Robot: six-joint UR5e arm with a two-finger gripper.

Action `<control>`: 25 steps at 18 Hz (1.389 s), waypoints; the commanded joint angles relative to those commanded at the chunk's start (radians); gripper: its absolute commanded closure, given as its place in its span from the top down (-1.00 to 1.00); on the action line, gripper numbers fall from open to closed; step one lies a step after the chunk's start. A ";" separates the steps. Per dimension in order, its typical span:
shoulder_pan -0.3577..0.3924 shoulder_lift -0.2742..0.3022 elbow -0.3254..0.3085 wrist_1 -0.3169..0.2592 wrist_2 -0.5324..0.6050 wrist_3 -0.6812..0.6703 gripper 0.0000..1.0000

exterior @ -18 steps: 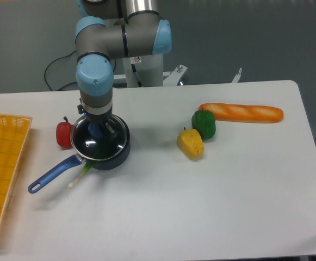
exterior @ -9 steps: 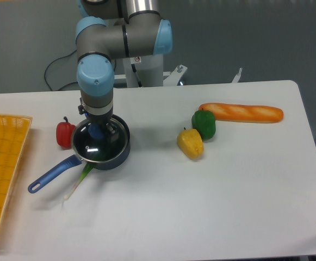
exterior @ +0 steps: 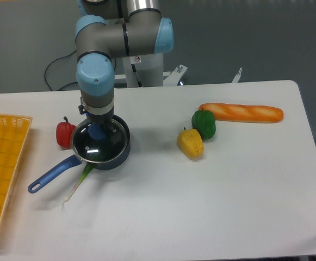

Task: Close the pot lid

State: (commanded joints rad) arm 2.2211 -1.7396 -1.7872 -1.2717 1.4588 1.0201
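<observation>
The pot (exterior: 107, 152) stands on the left half of the white desk (exterior: 201, 196), and its long blue handle (exterior: 53, 174) points toward the front left. The pot lid (exterior: 99, 142) lies on top of the pot; its thin metal rim is off the pot rim, shifted toward the front left, so it is not seated. The arm comes down from above, and the pincer (exterior: 97, 130) is directly over the lid at its blue knob (exterior: 96, 131). The wrist hides most of the fingers, so I cannot tell if the pincer is pinching the knob or is spread around it. A red pepper (exterior: 64, 133) sits just beside the pot on its left. A green onion (exterior: 77, 180) sticks out of the pot from under the front of the lid, near the handle. At the left edge there is a yellow mesh tray (exterior: 2, 163). On the right side, well apart from the pot, a green pepper (exterior: 204, 124) and a yellow pepper (exterior: 191, 143) are touching each other, and a long baguette (exterior: 242, 112) lies just behind them.
</observation>
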 joint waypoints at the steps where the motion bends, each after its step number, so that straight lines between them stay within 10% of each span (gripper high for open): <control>1: 0.012 0.003 0.017 0.002 0.002 0.000 1.00; 9: 0.176 0.032 0.117 -0.009 0.037 0.270 1.00; 16: 0.328 0.081 0.112 -0.123 0.110 0.524 1.00; 25: 0.472 0.092 0.083 -0.133 0.144 0.733 1.00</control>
State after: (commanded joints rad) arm 2.6935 -1.6475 -1.7042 -1.4051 1.6030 1.7531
